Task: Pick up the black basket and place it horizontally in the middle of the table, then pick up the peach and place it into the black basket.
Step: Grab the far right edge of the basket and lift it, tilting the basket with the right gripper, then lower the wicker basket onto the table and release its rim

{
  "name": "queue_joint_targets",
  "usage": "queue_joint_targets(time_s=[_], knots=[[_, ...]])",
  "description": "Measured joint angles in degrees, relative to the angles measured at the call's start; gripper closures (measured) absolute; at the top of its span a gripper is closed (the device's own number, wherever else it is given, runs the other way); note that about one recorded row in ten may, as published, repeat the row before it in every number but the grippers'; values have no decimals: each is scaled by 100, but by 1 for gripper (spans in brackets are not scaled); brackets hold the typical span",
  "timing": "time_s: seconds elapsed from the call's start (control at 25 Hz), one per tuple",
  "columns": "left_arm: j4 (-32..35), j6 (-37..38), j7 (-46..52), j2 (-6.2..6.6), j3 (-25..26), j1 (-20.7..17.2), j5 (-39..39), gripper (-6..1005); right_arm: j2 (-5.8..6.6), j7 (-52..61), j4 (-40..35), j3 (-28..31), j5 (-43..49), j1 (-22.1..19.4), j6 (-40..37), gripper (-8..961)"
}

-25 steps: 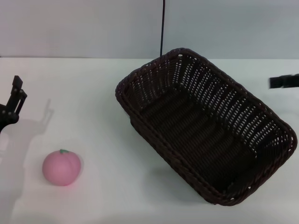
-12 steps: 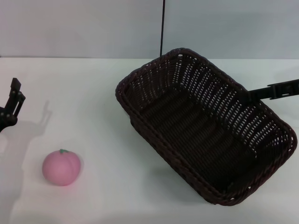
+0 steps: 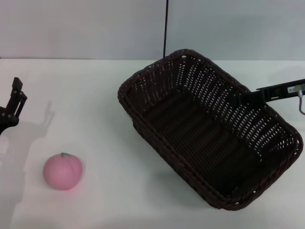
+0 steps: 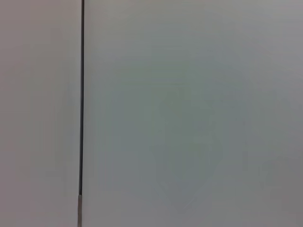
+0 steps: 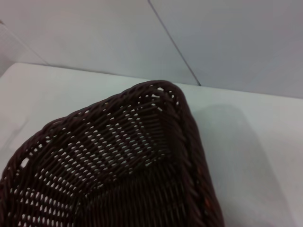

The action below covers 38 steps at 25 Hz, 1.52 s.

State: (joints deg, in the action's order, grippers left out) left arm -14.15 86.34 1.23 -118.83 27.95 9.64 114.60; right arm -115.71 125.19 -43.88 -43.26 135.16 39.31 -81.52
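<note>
The black basket [image 3: 205, 129] lies diagonally on the right half of the white table [image 3: 95, 95], open side up and empty. One of its rounded corners fills the right wrist view [image 5: 142, 156]. The pink peach [image 3: 62, 171] sits on the table at the front left, far from the basket. My right gripper [image 3: 244, 98] reaches in from the right edge, over the basket's far right rim. My left gripper [image 3: 13, 106] hangs at the far left edge, behind the peach and apart from it.
A thin black seam [image 3: 165, 28] runs down the grey wall behind the basket; it also shows in the left wrist view [image 4: 82, 94], which otherwise shows only wall. Bare table lies between the peach and the basket.
My right arm has come in from the right edge, leftward, and now reaches over the basket's right rim. The basket and peach have not moved. The left gripper has barely shifted.
</note>
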Motion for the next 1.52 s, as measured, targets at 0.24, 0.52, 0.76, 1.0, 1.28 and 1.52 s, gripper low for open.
queue_joint_targets(time_s=[0.24,0.52,0.76,1.0,1.28,1.52], knots=[[-7,44,0,0,0,-19,-16,211,-53,-40,-12,-4,-5,-21,149,448],[-51,69,0,8,9,-46,-37,213,-91,-179,-1,-15,-10,-18,174,647],[-54,70,0,9,9,-51,-38,215,-104,-416,-90,-81,-13,-12,98,777],[-39,70,0,22,0,-102,-24,217,-104,-852,-524,-158,7,-46,-120,777],[0,70,0,27,0,-237,-1,219,-100,-2186,-1434,-616,-43,82,-321,777],[8,193,-38,35,1,-396,-6,221,-147,-3460,-1427,-1285,-83,327,-230,777]])
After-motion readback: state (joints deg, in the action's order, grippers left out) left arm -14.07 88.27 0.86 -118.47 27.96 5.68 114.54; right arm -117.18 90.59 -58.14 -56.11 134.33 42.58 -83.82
